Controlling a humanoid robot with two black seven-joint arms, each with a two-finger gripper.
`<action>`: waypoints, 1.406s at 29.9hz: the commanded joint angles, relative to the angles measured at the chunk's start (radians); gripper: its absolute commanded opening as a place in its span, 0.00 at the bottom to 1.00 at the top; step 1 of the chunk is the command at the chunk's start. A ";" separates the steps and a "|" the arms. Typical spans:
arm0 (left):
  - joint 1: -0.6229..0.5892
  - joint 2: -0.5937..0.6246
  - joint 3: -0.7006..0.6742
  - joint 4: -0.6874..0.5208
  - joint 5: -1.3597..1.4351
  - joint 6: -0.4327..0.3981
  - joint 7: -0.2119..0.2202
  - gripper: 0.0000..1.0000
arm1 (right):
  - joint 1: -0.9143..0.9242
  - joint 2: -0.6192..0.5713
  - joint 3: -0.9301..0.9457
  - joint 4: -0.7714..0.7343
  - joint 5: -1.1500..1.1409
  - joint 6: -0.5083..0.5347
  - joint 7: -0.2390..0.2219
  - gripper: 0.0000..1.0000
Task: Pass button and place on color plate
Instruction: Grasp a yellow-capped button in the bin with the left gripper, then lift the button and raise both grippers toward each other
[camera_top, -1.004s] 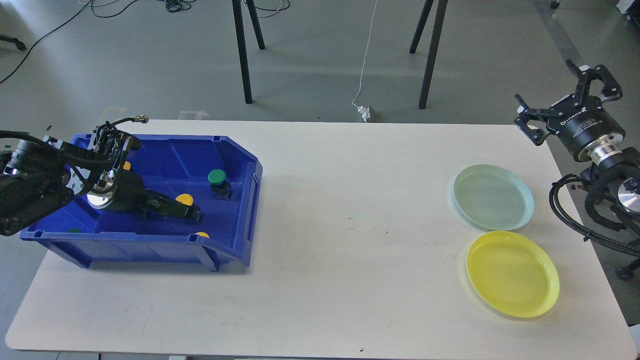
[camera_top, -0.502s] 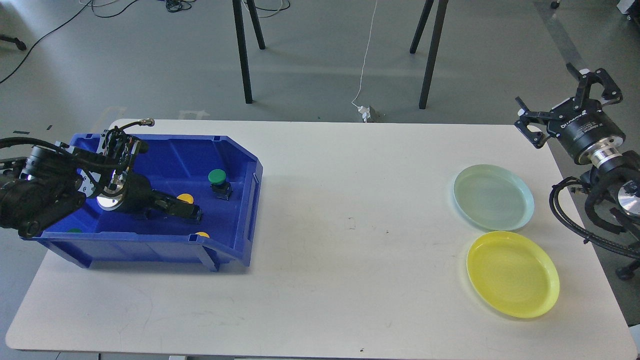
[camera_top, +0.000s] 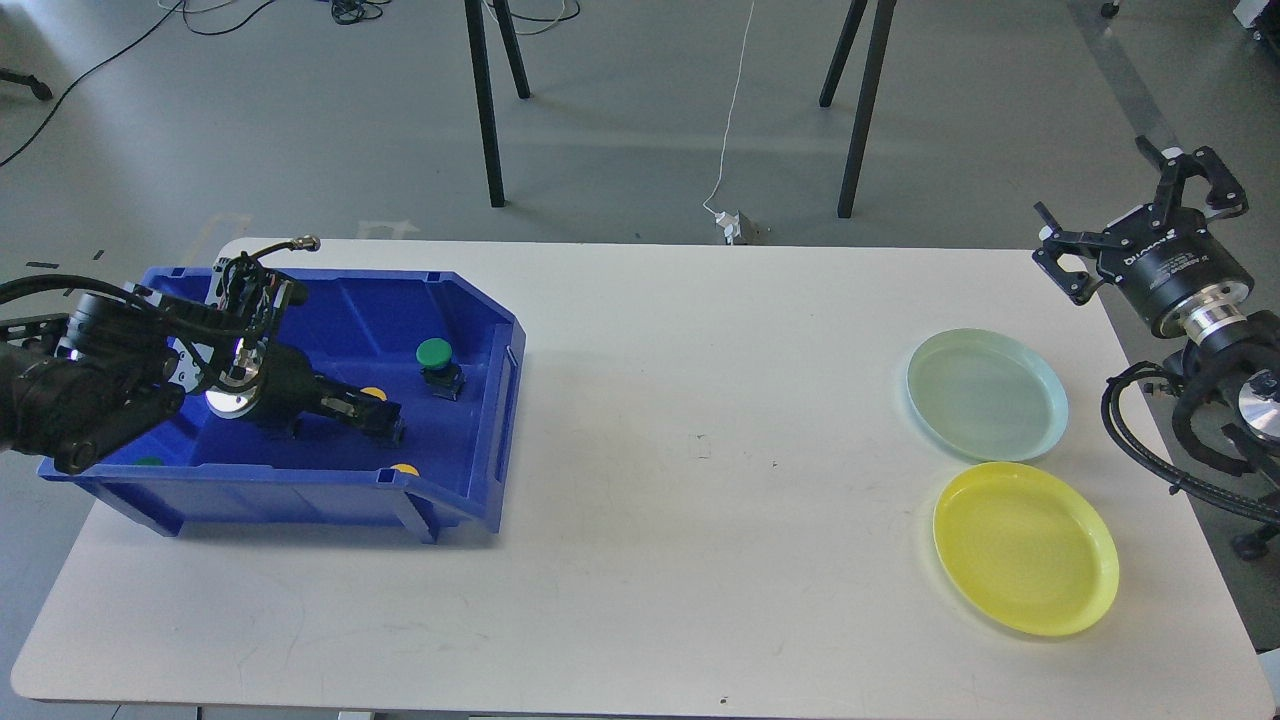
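Note:
A blue bin (camera_top: 480, 330) at the table's left holds a green button (camera_top: 434, 352) on a black base, a yellow button (camera_top: 373, 392) partly hidden by my left gripper, another yellow one (camera_top: 405, 469) at the front wall, and a green one (camera_top: 150, 461) at the front left. My left gripper (camera_top: 385, 425) reaches low inside the bin, just in front of the hidden yellow button. Its dark fingers cannot be told apart. My right gripper (camera_top: 1140, 215) is open and empty, raised beyond the table's right edge. A pale green plate (camera_top: 986, 393) and a yellow plate (camera_top: 1025, 547) lie at the right.
The white table (camera_top: 700, 450) is bare between the bin and the plates. The bin's walls surround my left gripper on all sides. Black stand legs (camera_top: 485, 100) and a white cable (camera_top: 730, 120) are on the floor behind the table.
My left arm has shifted slightly rightward and back inside the bin, and its gripper now covers more of the yellow button. My right gripper has drifted a little to the right.

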 joint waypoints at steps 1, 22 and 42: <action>0.000 0.001 -0.001 0.000 -0.002 0.009 0.000 0.00 | -0.004 -0.005 0.001 0.000 0.000 0.000 0.000 0.99; 0.021 0.448 -0.481 -0.684 -0.681 -0.024 0.000 0.00 | -0.063 -0.030 0.039 0.242 -0.242 0.000 0.049 0.99; 0.110 0.004 -0.564 -0.531 -0.897 0.100 0.000 0.00 | 0.093 0.146 -0.134 0.543 -0.514 0.000 0.106 0.99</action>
